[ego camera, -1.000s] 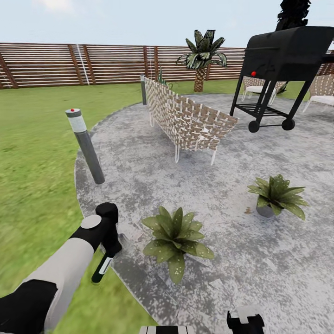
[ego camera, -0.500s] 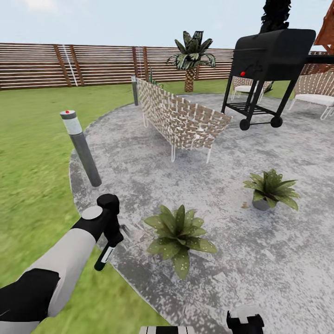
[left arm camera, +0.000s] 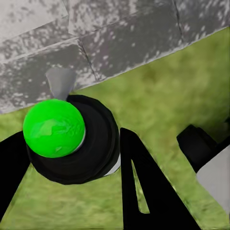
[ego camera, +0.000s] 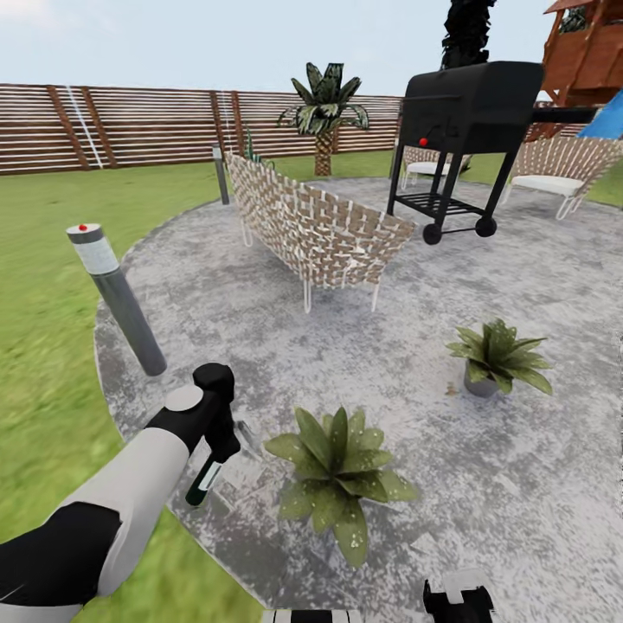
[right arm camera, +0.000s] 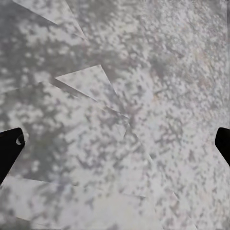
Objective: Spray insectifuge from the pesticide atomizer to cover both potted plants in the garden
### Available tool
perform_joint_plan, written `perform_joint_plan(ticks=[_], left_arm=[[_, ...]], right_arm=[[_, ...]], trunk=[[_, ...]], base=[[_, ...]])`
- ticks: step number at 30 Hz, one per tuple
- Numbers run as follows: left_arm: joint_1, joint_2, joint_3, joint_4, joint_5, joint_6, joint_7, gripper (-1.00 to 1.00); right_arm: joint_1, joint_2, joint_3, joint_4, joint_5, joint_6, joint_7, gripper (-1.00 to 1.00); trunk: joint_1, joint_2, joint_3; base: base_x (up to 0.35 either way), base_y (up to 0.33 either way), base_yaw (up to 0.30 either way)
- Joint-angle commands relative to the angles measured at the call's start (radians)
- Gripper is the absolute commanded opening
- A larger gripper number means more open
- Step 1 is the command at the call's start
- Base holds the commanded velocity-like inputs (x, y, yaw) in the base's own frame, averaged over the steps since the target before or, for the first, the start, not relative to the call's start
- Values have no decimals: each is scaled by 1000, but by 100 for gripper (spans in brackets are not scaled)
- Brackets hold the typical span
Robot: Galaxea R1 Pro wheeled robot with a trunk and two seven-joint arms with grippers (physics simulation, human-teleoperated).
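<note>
Lawn (ego camera: 52, 285) of green grass rings a round mottled grey paved patio (ego camera: 484, 484), with a brown slatted wooden fence (ego camera: 147, 125) behind. On the patio stand a woven tan-and-white bench (ego camera: 311, 229) and a black barrel grill on wheels (ego camera: 463, 143). A tall grey bollard lamp with a red dot (ego camera: 117, 298) rises at the patio's edge. Two low rosettes of broad pointed green leaves follow: the nearer potted plant (ego camera: 337, 476) lies just beside the left arm, the farther potted plant (ego camera: 495, 356) in its small grey pot sits well apart to the right. The left gripper (ego camera: 218, 441) is clamped around the slim dark green-black pesticide atomizer with a white label (ego camera: 206, 480), which hangs tilted over the patio's edge; the left wrist view shows the bottle (left arm camera: 72, 139) between the black fingers (left arm camera: 143, 191). The right gripper (right arm camera: 115, 143) is spread wide above bare paving.
</note>
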State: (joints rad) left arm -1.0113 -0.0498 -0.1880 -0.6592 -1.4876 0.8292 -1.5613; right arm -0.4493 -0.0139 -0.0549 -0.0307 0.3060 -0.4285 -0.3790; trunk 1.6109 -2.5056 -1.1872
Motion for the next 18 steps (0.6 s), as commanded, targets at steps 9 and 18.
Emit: perform_joint_plan(ticks=[9, 18], left_arm=[[14, 6, -134, 9, -5, -24, -9, -100], [2, 60, -120, 6, -2, -115, -9, -100]], right_arm=[[-1, -1, -6, 2, 10, -3, -4, 100], [-1, -10, -6, 3, 13, -3, -4, 100]], trunk=[[0, 0, 6], [0, 0, 10]], base=[[102, 151, -247], [0, 1, -128]])
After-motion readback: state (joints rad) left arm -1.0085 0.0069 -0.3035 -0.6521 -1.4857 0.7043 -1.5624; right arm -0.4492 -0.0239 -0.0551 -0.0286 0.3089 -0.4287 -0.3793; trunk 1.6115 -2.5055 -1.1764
